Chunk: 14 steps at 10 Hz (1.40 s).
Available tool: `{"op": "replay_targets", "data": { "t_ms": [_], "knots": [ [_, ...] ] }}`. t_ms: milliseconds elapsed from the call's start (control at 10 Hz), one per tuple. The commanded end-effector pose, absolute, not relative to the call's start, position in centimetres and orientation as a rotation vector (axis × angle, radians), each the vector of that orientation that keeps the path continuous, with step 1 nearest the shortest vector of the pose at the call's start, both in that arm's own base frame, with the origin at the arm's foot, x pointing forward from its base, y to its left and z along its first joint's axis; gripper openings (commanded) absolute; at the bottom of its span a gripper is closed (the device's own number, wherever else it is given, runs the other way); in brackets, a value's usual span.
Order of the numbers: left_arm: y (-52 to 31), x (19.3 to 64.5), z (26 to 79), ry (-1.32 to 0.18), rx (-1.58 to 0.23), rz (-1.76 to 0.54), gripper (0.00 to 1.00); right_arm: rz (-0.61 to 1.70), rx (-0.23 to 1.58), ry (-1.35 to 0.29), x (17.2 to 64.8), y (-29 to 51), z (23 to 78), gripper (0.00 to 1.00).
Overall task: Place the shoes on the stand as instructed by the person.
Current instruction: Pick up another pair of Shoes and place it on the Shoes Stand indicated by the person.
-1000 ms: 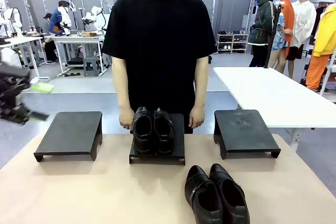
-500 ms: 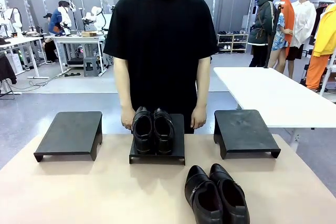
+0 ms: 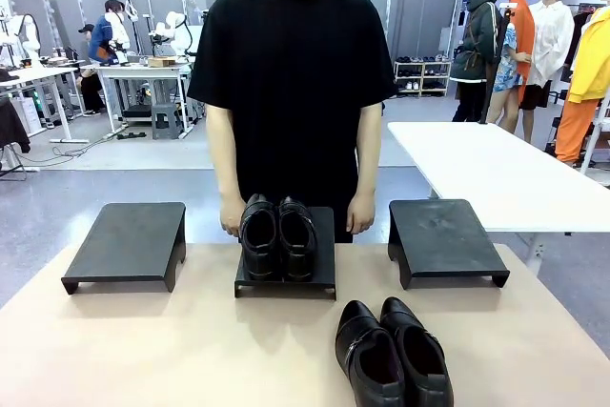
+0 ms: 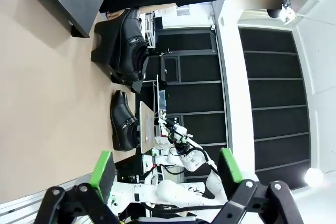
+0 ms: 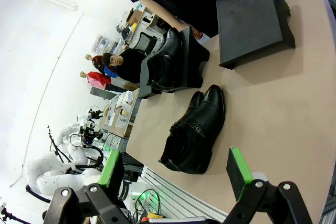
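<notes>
One pair of glossy black shoes (image 3: pixel 277 235) stands on the middle black stand (image 3: pixel 324 278), toes away from me. A second pair of shoes (image 3: pixel 393 356) lies on the tan table near the front edge, right of centre. The person (image 3: pixel 291 73) stands behind the middle stand, both hands hanging at its far corners. In the left wrist view my left gripper (image 4: pixel 166 167) is open and holds nothing, with the pair on the stand (image 4: pixel 124 43) and the table pair (image 4: pixel 125 122) far off. My right gripper (image 5: pixel 175 169) is open above the table edge, and the table pair (image 5: pixel 194 129) lies just beyond it.
An empty black stand (image 3: pixel 129 240) sits at the left of the table and another (image 3: pixel 443 235) at the right. A white table (image 3: pixel 496 173) stands beyond the right side. Other people and workbenches are far in the background.
My left gripper, seen at the front view's left edge a second ago, has drawn back out of that view. The shoes and stands have not moved.
</notes>
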<state>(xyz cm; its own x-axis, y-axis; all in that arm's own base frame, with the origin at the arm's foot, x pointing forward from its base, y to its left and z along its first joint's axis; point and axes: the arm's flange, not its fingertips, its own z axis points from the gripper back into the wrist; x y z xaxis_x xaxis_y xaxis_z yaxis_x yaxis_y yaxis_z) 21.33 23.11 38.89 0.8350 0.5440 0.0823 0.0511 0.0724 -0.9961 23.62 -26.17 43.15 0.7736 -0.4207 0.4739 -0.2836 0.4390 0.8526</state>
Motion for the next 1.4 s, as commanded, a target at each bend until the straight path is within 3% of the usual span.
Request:
{"op": "replay_targets", "data": {
  "t_ms": [0, 100, 1300],
  "knots": [
    [16.2, 18.9, 38.0, -0.527, -1.445, 0.365, 1.0, -0.091, 1.146, -0.73, 23.5, -26.2, 43.3, 1.0],
    [23.1, 21.3, 38.9, -0.505, -1.467, 0.395, 1.0, -0.091, 1.146, -0.73, 23.5, -26.2, 43.3, 1.0],
    [23.1, 21.3, 38.9, -0.505, -1.467, 0.395, 1.0, -0.091, 1.146, -0.73, 23.5, -26.2, 43.3, 1.0]
  ]
}}
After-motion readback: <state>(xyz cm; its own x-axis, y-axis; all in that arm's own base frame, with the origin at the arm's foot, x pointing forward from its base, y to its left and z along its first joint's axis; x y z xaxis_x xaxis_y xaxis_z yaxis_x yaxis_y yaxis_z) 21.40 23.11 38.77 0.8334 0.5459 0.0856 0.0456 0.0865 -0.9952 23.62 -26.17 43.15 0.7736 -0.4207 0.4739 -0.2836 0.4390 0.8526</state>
